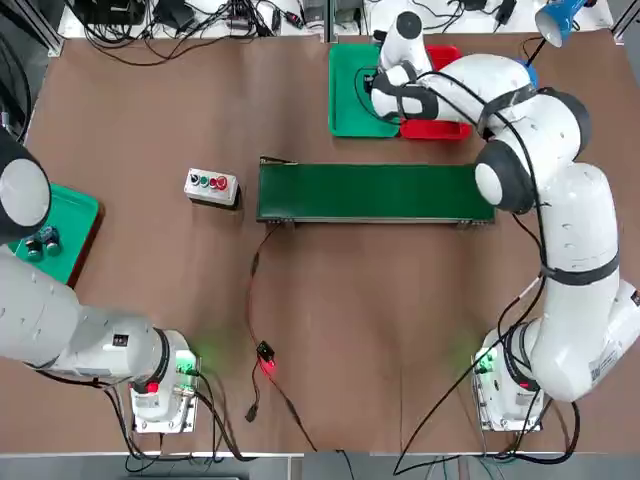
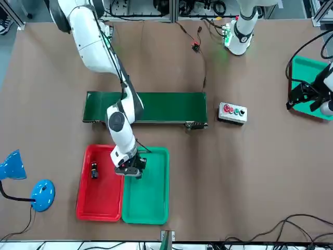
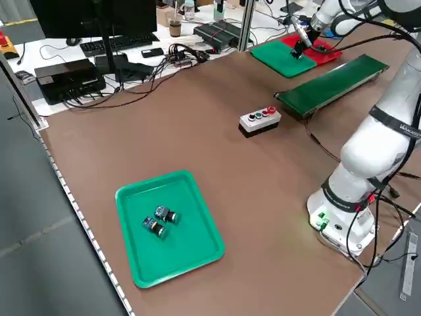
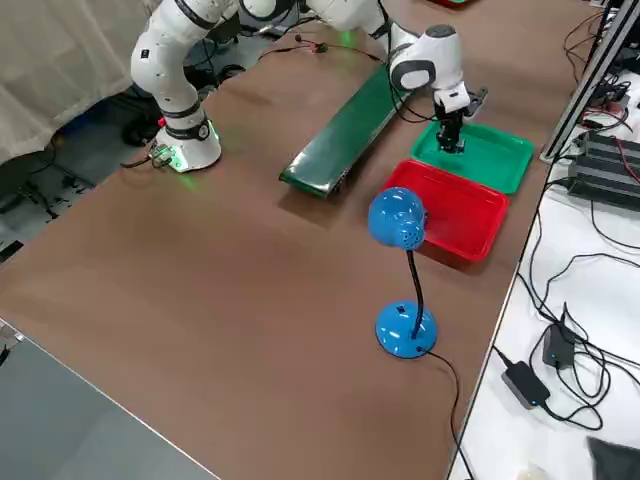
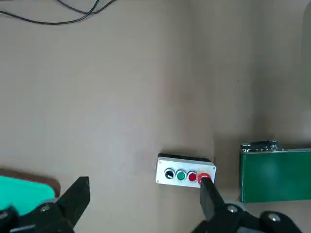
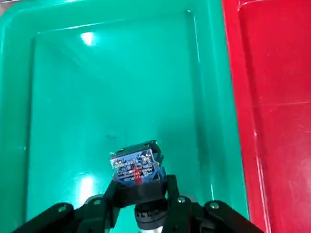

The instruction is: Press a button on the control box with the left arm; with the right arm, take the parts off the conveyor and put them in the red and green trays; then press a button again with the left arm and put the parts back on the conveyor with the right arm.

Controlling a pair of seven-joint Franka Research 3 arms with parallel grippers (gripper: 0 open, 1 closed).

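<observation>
Our right tool (image 6: 141, 204) grips 1 blue-capped part (image 6: 136, 167) just above the green tray (image 6: 63, 97), beside the red tray (image 6: 277, 97). Our left tool (image 5: 141, 204) hangs open over the counter (image 5: 121, 73), near the control box (image 5: 184, 171).

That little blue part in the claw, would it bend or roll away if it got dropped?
Probably not bend: the blue part looks like hard moulded plastic, and the right claw pinches it without squashing it. It might roll a bit, since its lower body looks round. It seems light, being small beside the green tray.
</observation>
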